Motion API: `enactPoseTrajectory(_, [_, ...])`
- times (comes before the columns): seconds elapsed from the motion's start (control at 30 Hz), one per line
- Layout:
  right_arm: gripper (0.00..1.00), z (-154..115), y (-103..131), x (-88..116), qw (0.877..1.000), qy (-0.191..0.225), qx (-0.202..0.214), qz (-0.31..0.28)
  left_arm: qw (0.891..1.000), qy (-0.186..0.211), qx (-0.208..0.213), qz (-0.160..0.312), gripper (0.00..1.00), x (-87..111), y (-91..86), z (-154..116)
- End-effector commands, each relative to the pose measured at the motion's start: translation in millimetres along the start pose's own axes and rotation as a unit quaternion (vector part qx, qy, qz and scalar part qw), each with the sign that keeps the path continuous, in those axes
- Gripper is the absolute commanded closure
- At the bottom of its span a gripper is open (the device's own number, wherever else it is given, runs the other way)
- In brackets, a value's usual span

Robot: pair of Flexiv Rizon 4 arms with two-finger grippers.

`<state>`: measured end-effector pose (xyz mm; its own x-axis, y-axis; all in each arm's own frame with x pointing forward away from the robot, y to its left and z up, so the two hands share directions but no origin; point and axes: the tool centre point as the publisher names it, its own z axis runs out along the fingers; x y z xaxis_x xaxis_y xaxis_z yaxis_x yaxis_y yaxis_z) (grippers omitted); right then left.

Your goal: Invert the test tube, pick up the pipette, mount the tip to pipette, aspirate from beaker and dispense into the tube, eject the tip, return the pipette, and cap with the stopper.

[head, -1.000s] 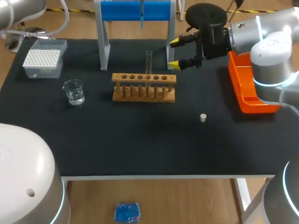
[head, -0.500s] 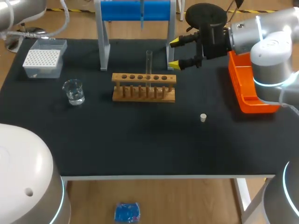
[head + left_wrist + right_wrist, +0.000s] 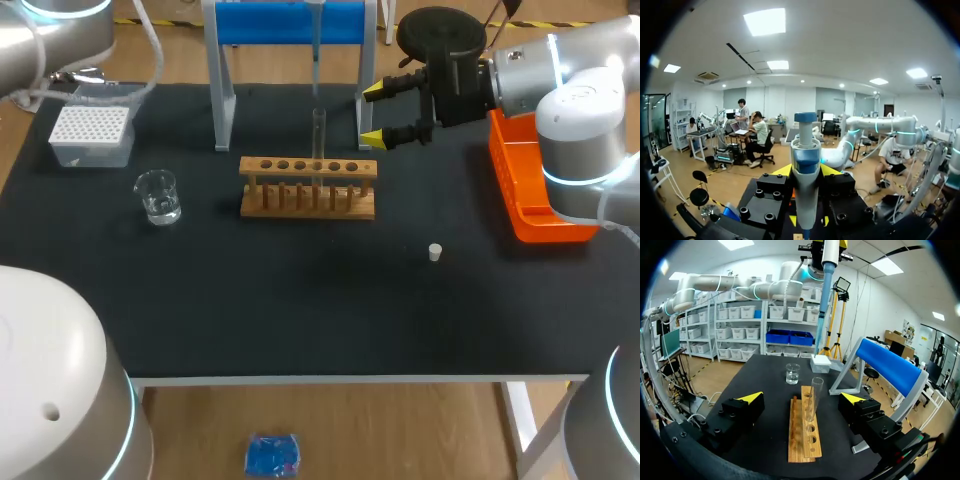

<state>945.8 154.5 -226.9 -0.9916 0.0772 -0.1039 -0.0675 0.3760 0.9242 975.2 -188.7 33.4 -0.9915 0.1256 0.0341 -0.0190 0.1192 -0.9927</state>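
My left pincer (image 3: 806, 172) clamps the pipette (image 3: 805, 145) aloft | my right pincer (image 3: 373, 114) gapes, right of the rack (image 3: 308, 187) | test tube (image 3: 319, 135) upright in rack | beaker (image 3: 158, 196), left, holds clear liquid | stopper (image 3: 435, 252) lies near right

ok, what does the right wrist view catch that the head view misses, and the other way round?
Right wrist only: the pipette body, held high over the table in the left gripper; the head view gets at most a thin sliver of its shaft. Head only: the stopper lying loose on the mat and the orange bin at the table's right edge. Both: the test tube upright in the wooden rack, the beaker, the tip box, the blue stand, and the open right gripper.
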Motion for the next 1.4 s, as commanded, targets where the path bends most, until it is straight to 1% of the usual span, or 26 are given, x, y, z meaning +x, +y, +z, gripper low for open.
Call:
enactPoseTrajectory(0.03, [0.0, 0.4, -0.4, -0.1, 1.0, -0.001, 0.0, 0.0, 1.0, -0.002, 0.009, 0.001, 1.0, 0.5, 6.9, 8.0])
enactPoseTrajectory(0.23, [0.0, 0.4, -0.4, -0.1, 1.0, -0.001, 0.0, 0.0, 1.0, 0.0, 0.016, 0.006, 1.0, -1.3, 11.5, 10.7])
enactPoseTrajectory(0.7, [0.0, 0.4, -0.4, -0.1, 1.0, -0.001, 0.0, 0.0, 1.0, 0.006, 0.005, 0.012, 1.0, -6.2, 16.5, 6.9])
enactPoseTrajectory(1.0, [0.0, 0.4, -0.4, -0.1, 1.0, -0.001, 0.0, 0.0, 1.0, 0.009, 0.008, 0.011, 1.0, -6.7, 28.4, 9.2])
enactPoseTrajectory(1.4, [0.0, 0.4, -0.4, -0.1, 1.0, -0.001, 0.0, 0.0, 1.0, 0.008, 0.007, 0.015, 1.0, -6.9, 34.1, 6.1])
